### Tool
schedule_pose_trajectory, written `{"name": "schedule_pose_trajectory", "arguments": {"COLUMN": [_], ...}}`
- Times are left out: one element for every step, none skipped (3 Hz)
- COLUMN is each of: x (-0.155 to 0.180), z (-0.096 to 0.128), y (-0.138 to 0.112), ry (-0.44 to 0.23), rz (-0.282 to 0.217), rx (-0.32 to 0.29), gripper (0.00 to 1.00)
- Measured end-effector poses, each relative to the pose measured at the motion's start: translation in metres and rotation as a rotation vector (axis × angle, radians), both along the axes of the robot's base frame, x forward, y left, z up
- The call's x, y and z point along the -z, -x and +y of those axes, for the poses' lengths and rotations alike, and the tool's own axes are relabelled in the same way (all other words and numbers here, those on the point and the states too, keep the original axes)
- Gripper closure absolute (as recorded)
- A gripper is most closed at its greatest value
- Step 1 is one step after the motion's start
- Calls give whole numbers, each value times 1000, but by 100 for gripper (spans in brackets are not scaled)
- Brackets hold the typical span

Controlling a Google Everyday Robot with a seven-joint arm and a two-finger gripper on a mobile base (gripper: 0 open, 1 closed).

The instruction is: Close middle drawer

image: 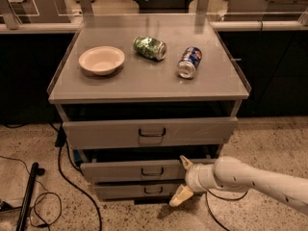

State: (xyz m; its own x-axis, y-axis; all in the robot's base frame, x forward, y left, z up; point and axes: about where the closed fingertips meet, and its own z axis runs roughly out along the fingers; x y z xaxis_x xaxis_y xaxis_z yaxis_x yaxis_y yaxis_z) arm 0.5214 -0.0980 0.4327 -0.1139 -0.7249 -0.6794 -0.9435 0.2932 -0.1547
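The middle drawer (pixel 144 170) is a low, wide grey front with a small dark loop handle (pixel 152 172). It sits under the taller top drawer (pixel 149 132) and above the smallest bottom drawer (pixel 139 190). It stands out only a little from the cabinet, with a dark gap above it. My gripper (pixel 182 180) is at the right part of the middle drawer's front, on a white arm coming in from the lower right. It is open and empty: one pale fingertip (pixel 185 161) lies at the drawer front's top edge, and the other fingertip (pixel 177 199) hangs lower, by the bottom drawer.
On the cabinet top (pixel 144 81) lie a cream bowl (pixel 101 60), a green can (pixel 149 47) and a blue can (pixel 189 62), both cans on their sides. Black cables (pixel 60 167) and a dark pole (pixel 28 196) lie on the speckled floor to the left. Dark counters flank the cabinet.
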Motion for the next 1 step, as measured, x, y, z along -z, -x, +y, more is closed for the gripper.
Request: {"name": "schedule_pose_trajectory", "arguments": {"x": [0], "z": [0], "y": [0], "ry": [0], "rz": [0], "rx": [0], "gripper": [0]}}
